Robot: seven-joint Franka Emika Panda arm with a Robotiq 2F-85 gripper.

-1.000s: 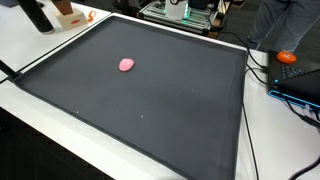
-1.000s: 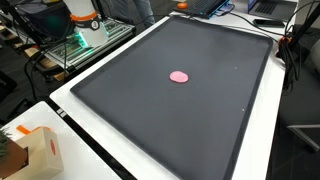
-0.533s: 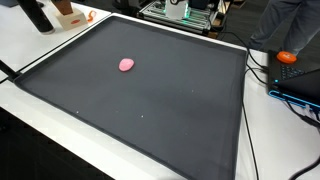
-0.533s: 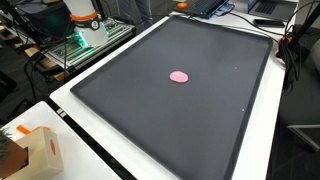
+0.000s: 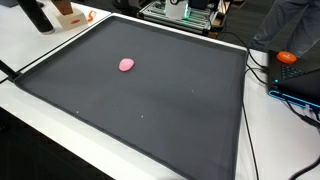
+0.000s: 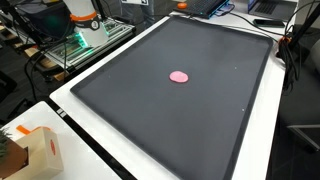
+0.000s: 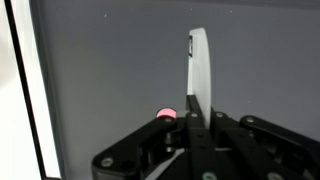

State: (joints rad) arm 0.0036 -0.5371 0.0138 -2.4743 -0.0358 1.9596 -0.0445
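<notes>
A small pink lump (image 5: 126,64) (image 6: 179,76) lies by itself on the big dark mat (image 5: 170,110) (image 6: 220,110) in both exterior views. Neither of them shows more of the arm than its white base. In the wrist view my gripper (image 7: 196,113) rises from the bottom edge, high above the mat (image 7: 110,70). Its fingers are closed on one thin, pale upright bar, held between them. The pink lump (image 7: 167,114) peeks out just left of the black finger links, far below and untouched.
A white table (image 5: 40,50) borders the mat. A cardboard box (image 6: 35,150) stands at one corner, an orange thing (image 5: 287,57) and cables at another. A laptop (image 6: 205,6) and an equipment rack (image 5: 185,12) stand beyond the mat's edge. A white strip (image 7: 15,90) runs down the wrist view's left side.
</notes>
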